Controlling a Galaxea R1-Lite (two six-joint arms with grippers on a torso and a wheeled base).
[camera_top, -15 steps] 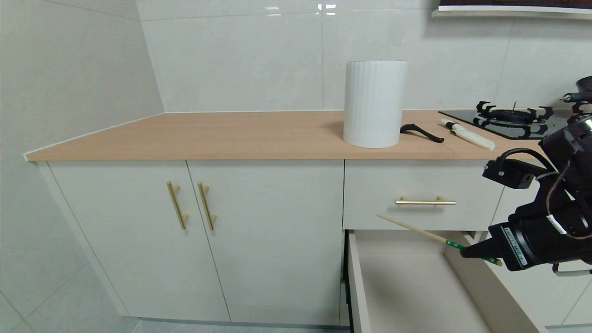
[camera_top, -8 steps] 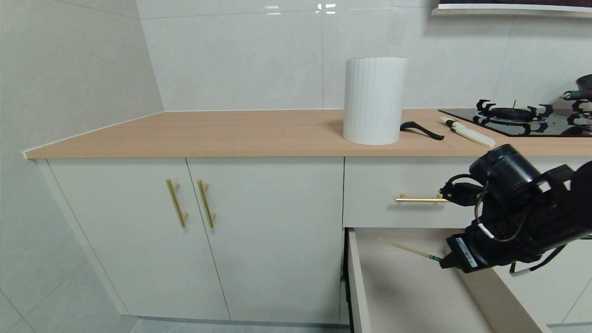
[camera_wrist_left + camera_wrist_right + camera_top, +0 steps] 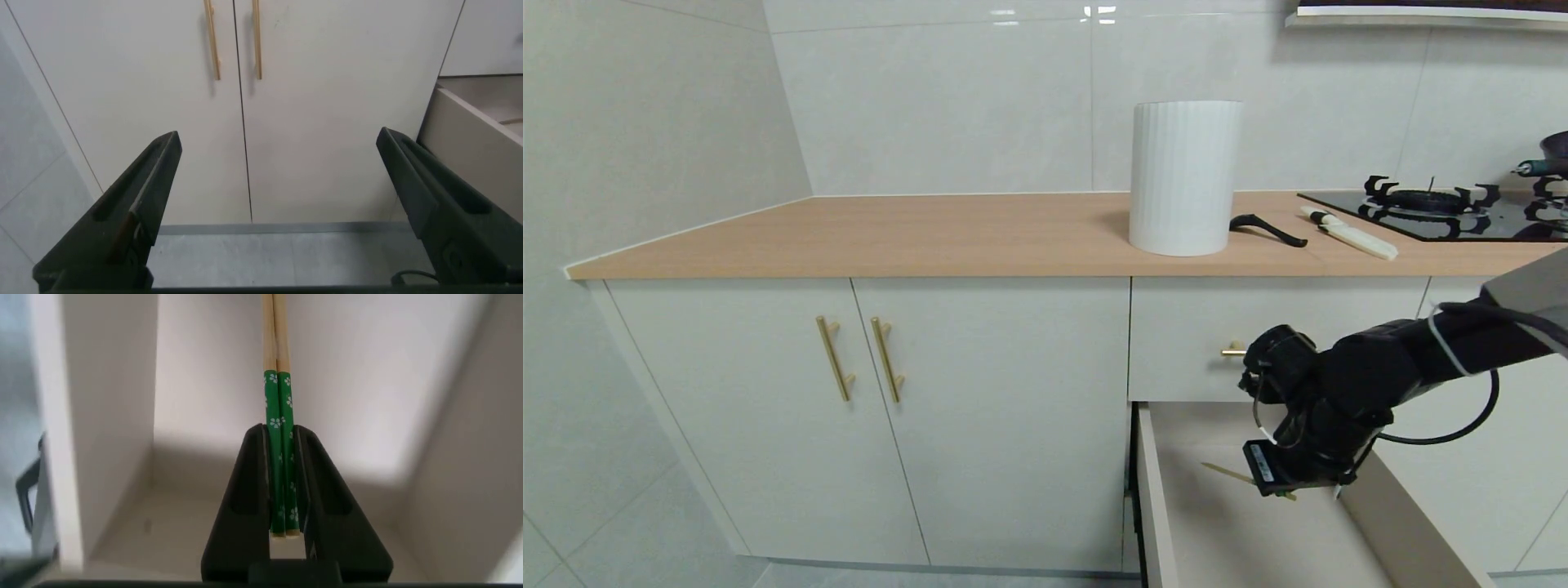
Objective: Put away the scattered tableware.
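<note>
The right gripper's (image 3: 279, 441) fingers (image 3: 245, 482) are pressed narrow on a pair of chopsticks (image 3: 276, 343), clamping them at their green flower-printed ends; the bare wooden lengths run straight out from the fingertips, side by side and touching. In the head view the right gripper (image 3: 1278, 482) hangs over the open drawer (image 3: 1156, 498), and the chopsticks (image 3: 1225, 472) point toward the drawer's left wall, low over its pale floor. Whether they touch that floor cannot be told. Just above the arm, the closed upper drawer shows one end of its gold handle (image 3: 1233, 352).

The left gripper's (image 3: 278, 139) fingers (image 3: 139, 196) stand wide apart with nothing between them. They face the two cabinet doors (image 3: 327, 98) with their paired gold handles, low near the tiled floor (image 3: 286, 261), with the side of the open drawer (image 3: 470, 122) close by.

Up on the bench (image 3: 931, 237) a tall white ribbed canister (image 3: 1184, 180) stands upright. Just beside it, on the side toward the stove (image 3: 1429, 208), lies a black utensil (image 3: 1267, 230), and a cream utensil (image 3: 1349, 237) lies between that and the stove.
</note>
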